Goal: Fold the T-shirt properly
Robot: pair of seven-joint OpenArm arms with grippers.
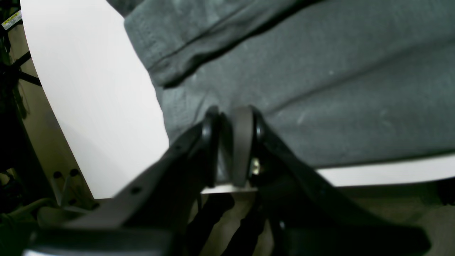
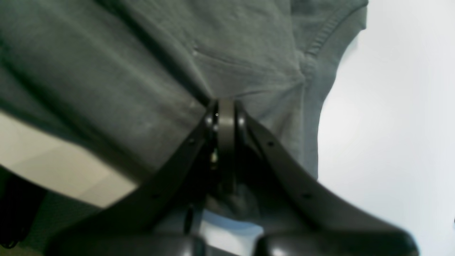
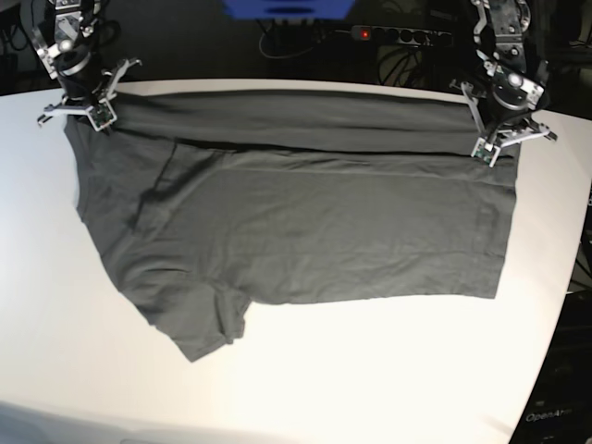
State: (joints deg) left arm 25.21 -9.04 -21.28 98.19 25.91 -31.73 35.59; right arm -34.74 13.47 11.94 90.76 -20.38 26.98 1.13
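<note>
White tabletop fills the base view, with dark cabling and a power strip behind its far rim. Across it lies the T-shirt, spread sideways, its far long edge turned up into a band that stretches between the two grippers.

At one end of that band the left gripper has its jaws drawn nearly together on a fold of cloth, the fabric running up and away beyond the tips and bare table to one side of them. At the other end the right gripper has its jaws pressed tight, pinching cloth at a seam, with a stitched sleeve hem just beyond and to one side of the tips.

By its wrinkles and sag the shirt looks light, soft and limp; it would likely drape and slip rather than hold shape, so hemmed edges and seams seem the surest places to grip, both ends carried evenly.

Only the base view shows the whole garment, including the sleeve lying nearest the camera and well away from both sets of jaws. Only the wrist views show cloth actually caught between the pads.
</note>
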